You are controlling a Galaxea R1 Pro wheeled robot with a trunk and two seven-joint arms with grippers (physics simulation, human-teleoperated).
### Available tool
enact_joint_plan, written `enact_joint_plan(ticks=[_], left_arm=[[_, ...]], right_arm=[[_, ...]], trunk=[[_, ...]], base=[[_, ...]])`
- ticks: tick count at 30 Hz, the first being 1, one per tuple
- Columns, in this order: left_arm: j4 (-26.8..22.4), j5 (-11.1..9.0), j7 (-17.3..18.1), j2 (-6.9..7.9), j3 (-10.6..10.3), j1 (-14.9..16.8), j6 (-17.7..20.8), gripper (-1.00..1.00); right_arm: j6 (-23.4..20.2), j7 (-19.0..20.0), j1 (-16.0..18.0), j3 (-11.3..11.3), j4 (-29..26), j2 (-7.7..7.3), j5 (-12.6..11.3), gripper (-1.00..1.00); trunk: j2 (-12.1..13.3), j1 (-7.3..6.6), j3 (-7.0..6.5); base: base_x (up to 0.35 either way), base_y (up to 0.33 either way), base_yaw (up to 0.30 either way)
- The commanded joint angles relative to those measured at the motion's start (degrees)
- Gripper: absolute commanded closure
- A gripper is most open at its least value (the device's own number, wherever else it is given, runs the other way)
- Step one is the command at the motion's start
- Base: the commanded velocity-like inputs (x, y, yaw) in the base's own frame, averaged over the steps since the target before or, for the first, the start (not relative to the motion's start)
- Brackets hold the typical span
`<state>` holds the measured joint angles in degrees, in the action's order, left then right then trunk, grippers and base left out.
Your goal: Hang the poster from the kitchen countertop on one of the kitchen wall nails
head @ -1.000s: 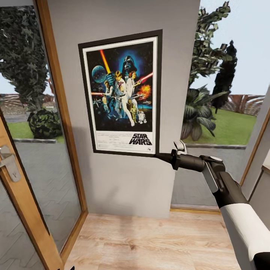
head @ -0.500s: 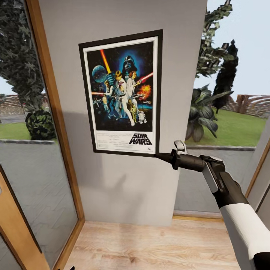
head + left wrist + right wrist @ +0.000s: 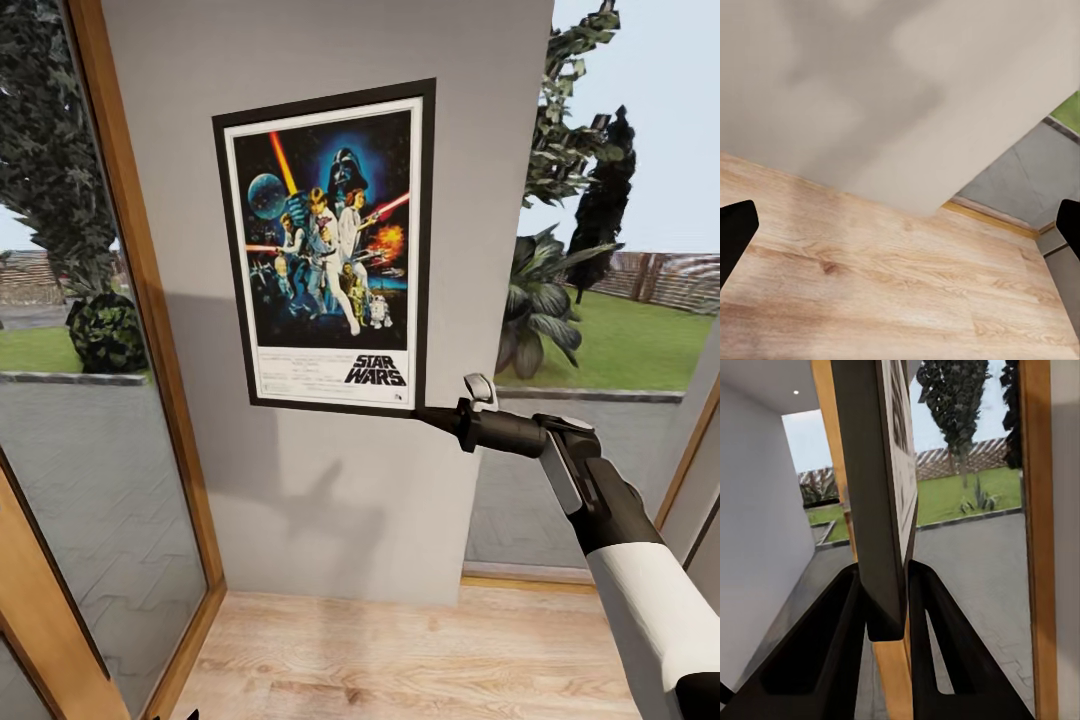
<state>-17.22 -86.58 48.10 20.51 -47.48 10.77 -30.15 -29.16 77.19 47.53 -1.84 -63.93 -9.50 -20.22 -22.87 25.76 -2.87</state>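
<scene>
A narrow grey wall panel (image 3: pixel 330 470) stood ahead of the right tool (image 3: pixel 428 416), smooth and matte, with tall glass panes in warm wooden frames (image 3: pixel 150 300) on either side and a pale, grained wood floor (image 3: pixel 400 660) below. Beyond the glass lay grey paving, green lawn and dark leafy shrubs. The poster (image 3: pixel 325 250), a flat portrait sheet with a thin black frame, white border, dark blue artwork and a black "STAR WARS" title along its bottom, hung upright in front of the wall, just above and to the left of the right tool. In the right wrist view the poster (image 3: pixel 881 495) appeared edge-on as a thin dark slab, and the right tool (image 3: pixel 891 615) was clenched on its lower corner, one black finger on each face. Whether the poster touched the wall was hard to judge. The left tool (image 3: pixel 900 225) pointed down at the floor, its black fingertips (image 3: pixel 735 232) spread wide apart and holding nothing.
</scene>
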Motion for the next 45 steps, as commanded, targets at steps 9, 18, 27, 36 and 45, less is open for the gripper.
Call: enact_joint_plan(ticks=[9,18,27,36,45], left_arm=[[-0.01,-0.61,0.16,0.04,-0.45,0.04,-0.17,-1.0],[-0.01,-0.6,0.16,0.02,-0.43,0.04,-0.17,-1.0],[-0.01,-0.6,0.16,0.04,-0.46,0.04,-0.17,-1.0],[-0.01,-0.6,0.16,0.03,-0.42,0.04,-0.17,-1.0],[-0.01,-0.6,0.16,0.04,-0.42,0.04,-0.17,-1.0]], right_arm=[[-0.99,-0.06,0.02,-0.1,-0.35,0.08,-0.53,1.0],[-1.07,-0.11,0.06,-0.1,-0.48,0.18,-0.6,1.0],[-1.08,-0.36,0.47,-0.1,-0.63,0.25,-0.61,1.0],[-1.16,-0.45,1.03,-0.12,-0.91,0.27,-0.67,1.0],[-1.16,-0.46,1.07,-0.11,-0.93,0.28,-0.69,1.0]], trunk=[[-0.05,0.02,0.03],[-0.05,0.02,0.03],[-0.05,0.02,0.03],[-0.05,0.02,0.03],[-0.05,0.02,0.03]], base=[[0.0,0.0,0.0],[0.0,0.0,0.0],[0.0,0.0,0.0],[0.0,0.0,0.0],[0.0,0.0,0.0]])
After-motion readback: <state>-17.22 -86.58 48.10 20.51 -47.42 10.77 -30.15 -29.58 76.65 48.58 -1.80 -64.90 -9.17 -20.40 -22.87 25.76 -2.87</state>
